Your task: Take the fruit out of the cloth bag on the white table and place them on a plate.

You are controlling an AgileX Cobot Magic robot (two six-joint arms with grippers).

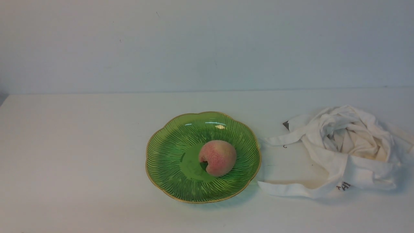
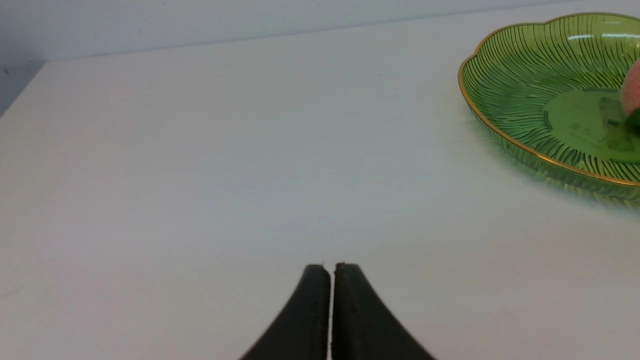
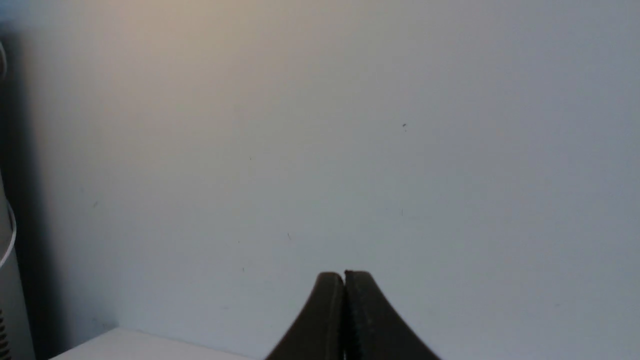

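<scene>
Holding nothing, the left pincer (image 2: pixel 330 267) has its two halves pressed together and hangs over the white counter (image 2: pixel 200 175), well apart from the green plate (image 2: pixel 520 75). The right pincer (image 3: pixel 344 276) is likewise together and empty. The peach (image 1: pixel 217 157) lies in the plate's centre, and the cloth bag (image 1: pixel 346 142) lies beside the plate.

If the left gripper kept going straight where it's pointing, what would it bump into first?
The left gripper would probably meet only bare white table, or the wall behind it; depth is hard to judge. The plate lies off to the side.
</scene>
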